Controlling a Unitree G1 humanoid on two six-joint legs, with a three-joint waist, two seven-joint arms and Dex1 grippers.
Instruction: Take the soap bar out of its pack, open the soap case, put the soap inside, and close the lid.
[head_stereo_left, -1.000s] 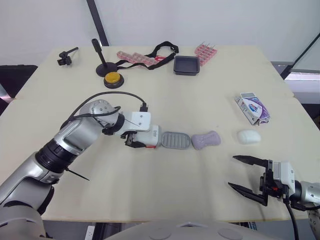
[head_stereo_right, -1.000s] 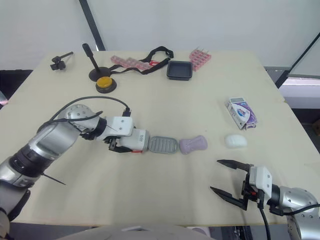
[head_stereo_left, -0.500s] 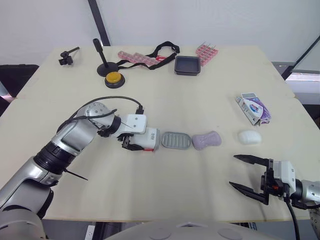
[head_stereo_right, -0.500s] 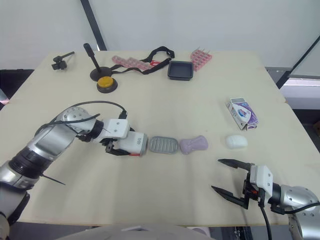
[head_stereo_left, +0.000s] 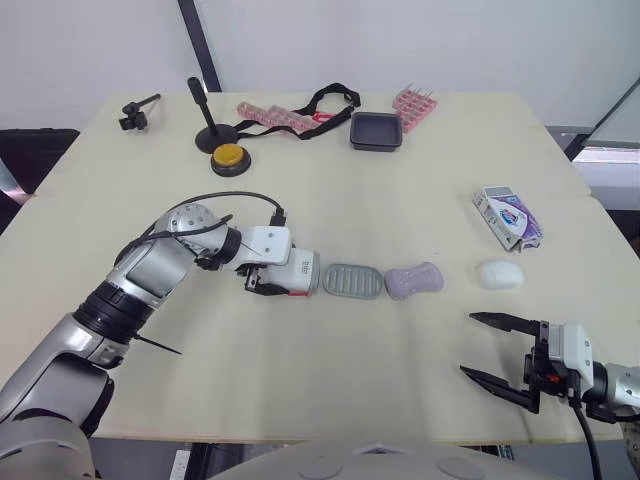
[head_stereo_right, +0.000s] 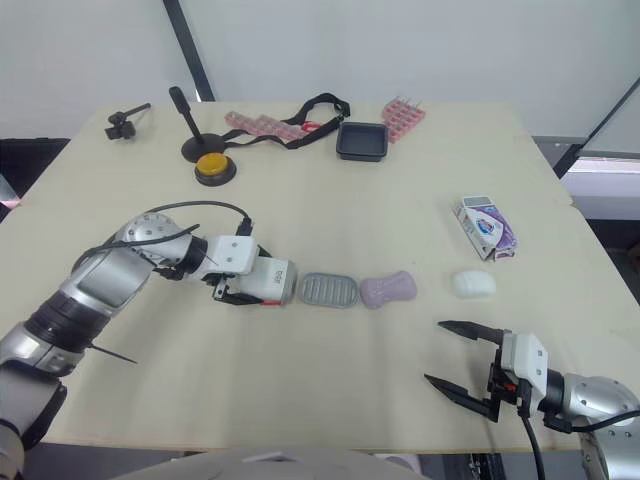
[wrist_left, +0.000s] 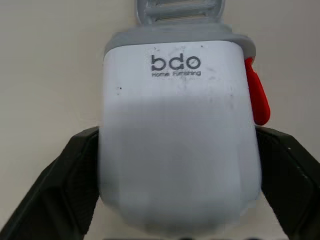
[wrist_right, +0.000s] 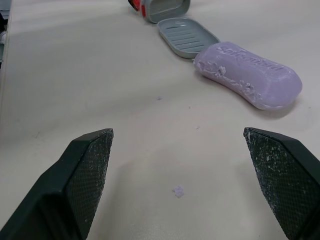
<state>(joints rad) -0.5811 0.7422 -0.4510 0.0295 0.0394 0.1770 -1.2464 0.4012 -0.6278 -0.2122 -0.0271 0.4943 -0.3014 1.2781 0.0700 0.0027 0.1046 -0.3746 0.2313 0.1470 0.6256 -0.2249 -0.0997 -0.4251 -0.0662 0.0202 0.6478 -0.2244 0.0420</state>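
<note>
**Holding the opened case; soap not yet inside**

The left gripper (head_stereo_left: 272, 280) has its fingers (wrist_left: 75, 180) pinching the white case (wrist_left: 180, 145) from either side, low on the worktop (head_stereo_left: 400, 190). Just past those fingertips the case's grey tray (head_stereo_left: 353, 281) lies flat and exposed, touching or nearly touching the case mouth. I judge the case to be open.

The purple soap (head_stereo_left: 413, 280) lies bare just beyond the tray, on the side away from the left fingers, so it is out of its pack (head_stereo_left: 506, 217). The pack sits farther off, well apart from both grippers, with a white lump (head_stereo_left: 498, 273) near it.

The right gripper (head_stereo_left: 468, 344) hangs with its fingers spread and nothing between them. The soap is ahead of it, not yet within reach.

Two steps look done: unpacking and opening. Loading the soap and closing the lid are left.

The case reads "bdo" with "Home Furnishing" beneath, and a red tab (wrist_left: 256, 97) sits at one side. The soap carries embossed lettering I cannot make out. The pack's print is too small to read.
</note>
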